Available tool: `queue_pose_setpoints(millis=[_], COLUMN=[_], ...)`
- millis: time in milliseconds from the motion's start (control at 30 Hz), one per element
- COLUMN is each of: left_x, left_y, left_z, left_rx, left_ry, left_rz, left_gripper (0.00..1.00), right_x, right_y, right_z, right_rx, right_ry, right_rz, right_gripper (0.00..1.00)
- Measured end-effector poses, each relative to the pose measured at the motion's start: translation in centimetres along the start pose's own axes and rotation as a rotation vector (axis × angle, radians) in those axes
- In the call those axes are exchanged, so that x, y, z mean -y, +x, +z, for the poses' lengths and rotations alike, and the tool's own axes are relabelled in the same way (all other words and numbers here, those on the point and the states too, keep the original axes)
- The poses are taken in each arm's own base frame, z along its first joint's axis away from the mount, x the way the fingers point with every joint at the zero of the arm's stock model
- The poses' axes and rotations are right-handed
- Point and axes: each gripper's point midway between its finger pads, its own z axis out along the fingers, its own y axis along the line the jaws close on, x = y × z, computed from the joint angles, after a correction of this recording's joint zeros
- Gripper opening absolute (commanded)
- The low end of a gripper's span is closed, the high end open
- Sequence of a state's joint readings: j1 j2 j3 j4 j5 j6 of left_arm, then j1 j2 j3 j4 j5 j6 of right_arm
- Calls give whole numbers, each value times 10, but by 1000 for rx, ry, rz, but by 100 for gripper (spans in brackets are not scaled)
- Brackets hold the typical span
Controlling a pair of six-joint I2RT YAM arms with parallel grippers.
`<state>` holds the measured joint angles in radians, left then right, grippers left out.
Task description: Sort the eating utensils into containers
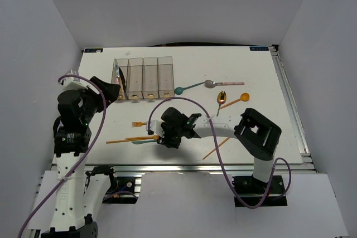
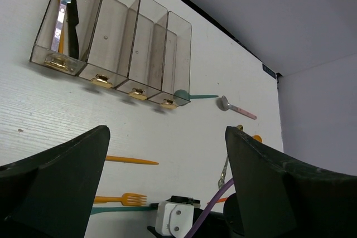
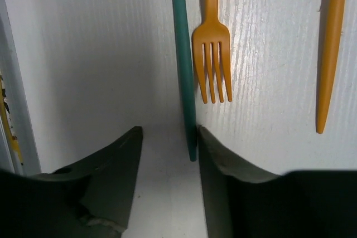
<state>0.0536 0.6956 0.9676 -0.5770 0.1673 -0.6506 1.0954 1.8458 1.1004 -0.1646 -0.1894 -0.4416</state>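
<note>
The four joined smoky containers [image 1: 143, 77] stand at the back left; in the left wrist view [image 2: 111, 43] the leftmost bin holds a metallic, a black and an orange utensil. My left gripper [image 1: 110, 89] is open and empty beside that bin. My right gripper [image 1: 166, 136] is open and low over the table, its jaws [image 3: 167, 137] around the end of a teal utensil's handle [image 3: 183, 54], which touches the right finger. An orange fork [image 3: 212, 43] and the handle of a second orange fork [image 3: 329, 54] lie beside it. A teal spoon [image 1: 187, 88], a pink-handled metallic spoon [image 1: 217, 83], a gold spoon [image 1: 221, 98] and an orange spoon [image 1: 237, 100] lie at the right.
A thin orange utensil [image 1: 217, 149] lies near the front edge by the right arm. A small orange fork [image 1: 138, 124] lies mid-table. Purple cables loop over both arms. A metal rail runs along the table's right and front edges.
</note>
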Motion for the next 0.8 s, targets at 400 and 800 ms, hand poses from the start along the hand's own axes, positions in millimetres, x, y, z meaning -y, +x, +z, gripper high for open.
queue_pose_setpoints(millis=[400,800], left_x=[-8,-23], left_y=[11,41], left_z=[6,10], left_rx=[-30,-81], left_ry=[-23,-36], left_rz=[-35,-141], left_gripper=[94,90], right_x=[6,-45], right_y=[-10,9], right_z=[8,-19], right_rx=[18,63], right_ry=[4,-246], right_rz=[12,-191], right_gripper=[0,0])
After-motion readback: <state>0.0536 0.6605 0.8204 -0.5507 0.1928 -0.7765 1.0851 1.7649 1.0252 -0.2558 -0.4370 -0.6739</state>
